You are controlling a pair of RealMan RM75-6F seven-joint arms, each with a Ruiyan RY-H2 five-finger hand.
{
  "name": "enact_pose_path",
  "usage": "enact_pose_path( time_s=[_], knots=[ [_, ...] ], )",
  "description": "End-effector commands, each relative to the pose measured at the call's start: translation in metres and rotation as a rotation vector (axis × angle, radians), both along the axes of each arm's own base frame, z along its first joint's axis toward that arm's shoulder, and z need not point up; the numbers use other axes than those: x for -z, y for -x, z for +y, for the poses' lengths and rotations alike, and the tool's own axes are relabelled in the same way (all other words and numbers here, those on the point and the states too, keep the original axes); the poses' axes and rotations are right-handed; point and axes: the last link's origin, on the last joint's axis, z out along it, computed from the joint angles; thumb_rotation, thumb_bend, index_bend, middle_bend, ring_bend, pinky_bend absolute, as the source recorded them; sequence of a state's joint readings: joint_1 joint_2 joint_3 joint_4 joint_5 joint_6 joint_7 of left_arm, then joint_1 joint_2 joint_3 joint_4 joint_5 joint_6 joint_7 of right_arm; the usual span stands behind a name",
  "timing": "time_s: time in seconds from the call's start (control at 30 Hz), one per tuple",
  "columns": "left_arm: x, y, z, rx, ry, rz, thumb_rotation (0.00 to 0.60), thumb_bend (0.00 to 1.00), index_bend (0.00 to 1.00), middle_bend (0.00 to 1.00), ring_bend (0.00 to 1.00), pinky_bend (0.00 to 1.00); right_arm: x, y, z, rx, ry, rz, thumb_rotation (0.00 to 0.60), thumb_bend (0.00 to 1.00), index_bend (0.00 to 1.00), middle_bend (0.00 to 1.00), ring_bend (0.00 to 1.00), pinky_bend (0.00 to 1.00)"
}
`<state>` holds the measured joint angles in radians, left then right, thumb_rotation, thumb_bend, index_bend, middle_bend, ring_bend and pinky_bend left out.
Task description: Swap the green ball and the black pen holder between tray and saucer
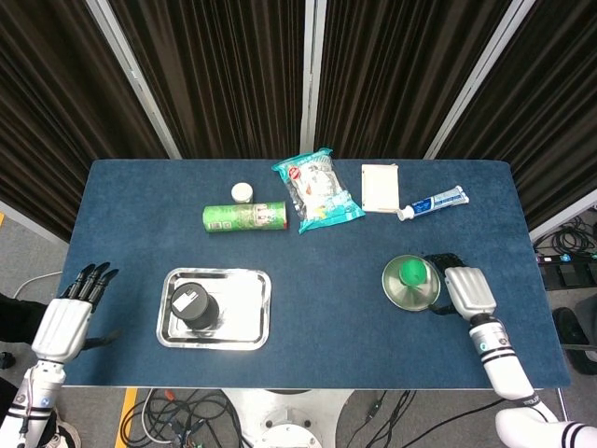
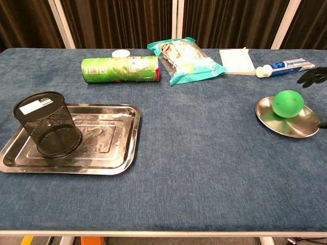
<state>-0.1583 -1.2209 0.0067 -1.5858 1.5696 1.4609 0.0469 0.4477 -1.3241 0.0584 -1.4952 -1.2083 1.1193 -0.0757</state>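
Observation:
The green ball (image 1: 411, 273) (image 2: 287, 103) lies on the round steel saucer (image 1: 401, 291) (image 2: 286, 125) at the right of the table. My right hand (image 1: 464, 285) is just right of the saucer, its fingers apart and off the ball; only its dark fingertips (image 2: 312, 77) show at the chest view's right edge. The black mesh pen holder (image 1: 193, 305) (image 2: 48, 130) stands upside down at the left end of the steel tray (image 1: 247, 313) (image 2: 110, 143). My left hand (image 1: 70, 317) hovers over the table's left edge, holding nothing, fingers straight.
Along the back lie a green chip can (image 1: 244, 217) with a white lid (image 1: 242, 192) behind it, a snack bag (image 1: 317, 189), a white notepad (image 1: 380, 187) and a toothpaste tube (image 1: 434, 203). The blue table (image 1: 326, 336) ends close in front of the tray and saucer.

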Motion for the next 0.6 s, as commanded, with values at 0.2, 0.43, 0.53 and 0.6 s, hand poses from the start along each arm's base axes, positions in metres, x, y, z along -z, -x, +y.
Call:
enact_pose_path(
  time_s=[0.2,0.43,0.53,0.6],
  knots=[
    [-0.007,0.002,-0.026,0.049,-0.03,0.034,0.6,0.07,0.09,0.05,0.01,0.22,-0.059,0.044,0.087,0.053,0.251,0.022,0.6,0.0,0.0,0.01,0.0,0.05],
    [-0.011,0.013,-0.043,0.012,-0.08,0.117,0.471,0.07,0.09,0.05,0.01,0.11,-0.065,0.07,0.142,0.107,0.344,0.121,0.6,0.03,0.0,0.0,0.0,0.0],
    [-0.012,0.019,-0.043,-0.044,-0.094,0.099,0.338,0.07,0.09,0.04,0.0,0.09,-0.064,0.07,0.148,0.108,0.359,0.128,0.6,0.04,0.0,0.0,0.0,0.0],
    [-0.012,0.022,-0.042,-0.062,-0.1,0.094,0.296,0.07,0.09,0.02,0.0,0.09,-0.064,0.07,0.148,0.107,0.368,0.126,0.6,0.04,0.0,0.0,0.0,0.0]
  ],
)
